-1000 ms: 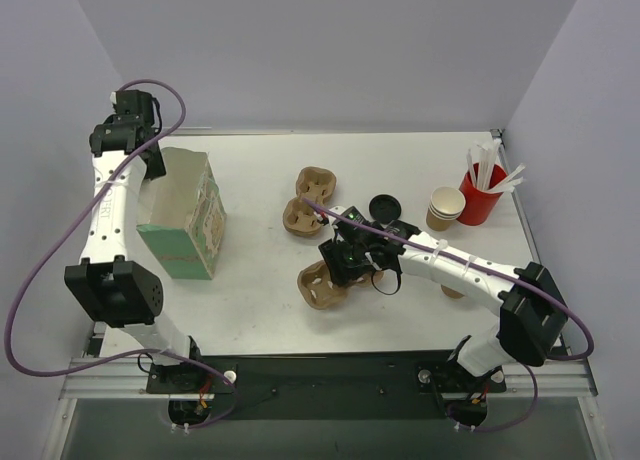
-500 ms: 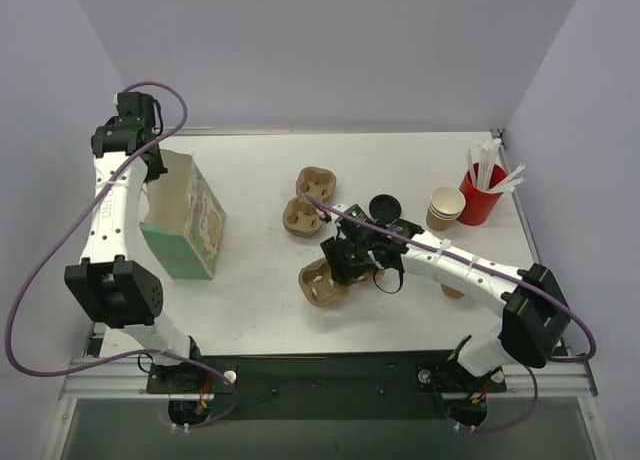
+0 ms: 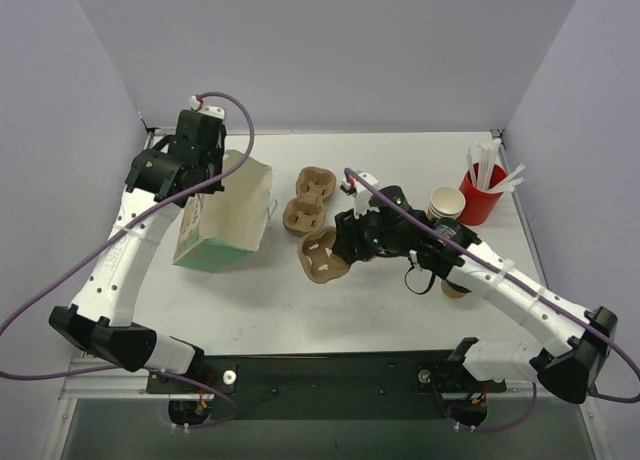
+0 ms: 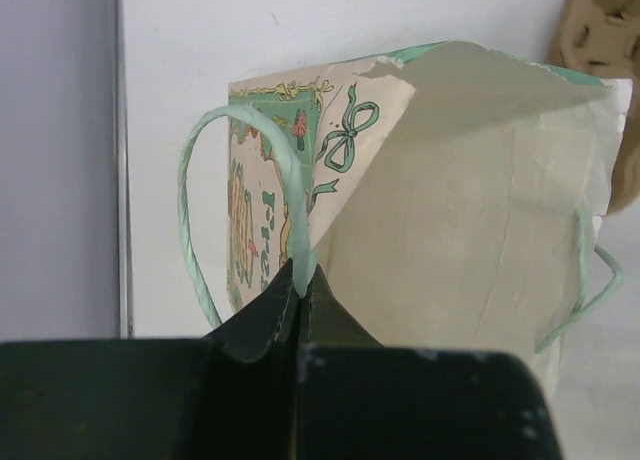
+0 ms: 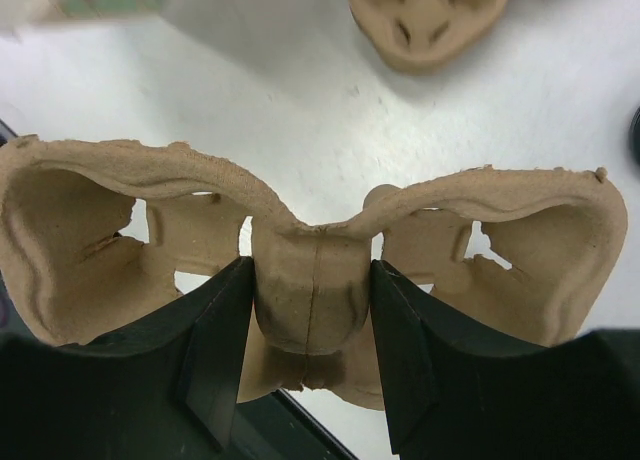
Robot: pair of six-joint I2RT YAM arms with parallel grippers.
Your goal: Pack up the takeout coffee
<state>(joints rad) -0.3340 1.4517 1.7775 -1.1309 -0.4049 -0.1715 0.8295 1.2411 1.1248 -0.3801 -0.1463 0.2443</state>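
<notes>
A brown kraft coffee cup (image 3: pixel 445 208) with a pale inside stands at the back right, and neither gripper touches it. A second brown cup (image 3: pixel 455 288) shows partly under my right arm. My right gripper (image 3: pixel 345 245) (image 5: pixel 310 310) is shut on the centre post of a moulded pulp cup carrier (image 3: pixel 322 257) (image 5: pixel 308 280), holding it tilted well above the table. My left gripper (image 3: pixel 207 183) (image 4: pixel 298 280) is shut on the pale green handle (image 4: pixel 290 180) of a green printed paper bag (image 3: pixel 228 218) (image 4: pixel 470 210), whose mouth gapes open.
A second pulp carrier (image 3: pixel 308 200) (image 5: pixel 430 15) lies behind the held one, between it and the bag. A red cup of white sticks (image 3: pixel 482 192) stands at the far right beside the kraft cup. Walls close in the table on the left, back and right.
My left gripper shut on the bag's handle and pulled the bag rightward, toward the middle. My right arm carried the pulp carrier up.
</notes>
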